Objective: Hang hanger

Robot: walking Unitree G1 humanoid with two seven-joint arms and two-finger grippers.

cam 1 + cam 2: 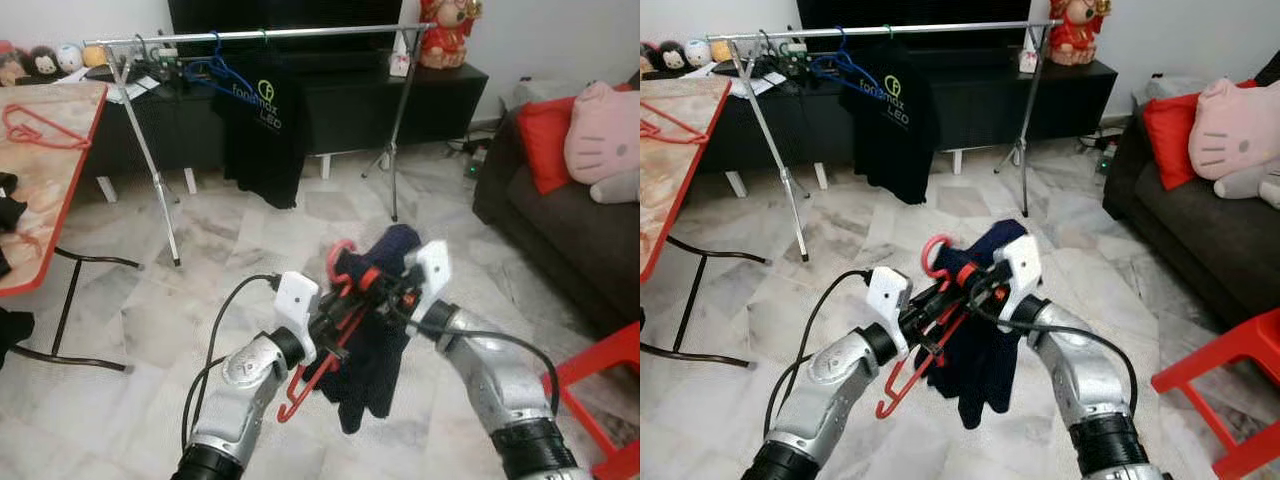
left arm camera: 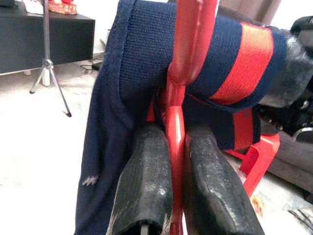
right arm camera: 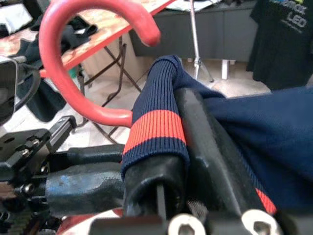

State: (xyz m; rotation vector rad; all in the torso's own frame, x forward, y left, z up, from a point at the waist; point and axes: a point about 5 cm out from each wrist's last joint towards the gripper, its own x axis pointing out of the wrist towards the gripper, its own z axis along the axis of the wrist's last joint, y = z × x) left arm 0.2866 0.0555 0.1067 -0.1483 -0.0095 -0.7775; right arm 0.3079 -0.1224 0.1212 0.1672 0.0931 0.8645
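Over marble floor (image 1: 250, 240), left claw (image 2: 177, 161) pinches red hanger (image 1: 315, 375) carrying navy garment (image 1: 375, 360).

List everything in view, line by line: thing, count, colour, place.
red hanger: one, red, held in the left gripper
garment: one, navy with red stripe, draped on that hanger
clothes rail: one, silver, ahead
T-shirt: one, black, hanging on the rail
blue hanger: one, blue, on the rail
folding table: one, red-edged, left
sofa: one, dark, right
left gripper: one, black, shut on the hanger stem
right gripper: one, black, inside the garment collar
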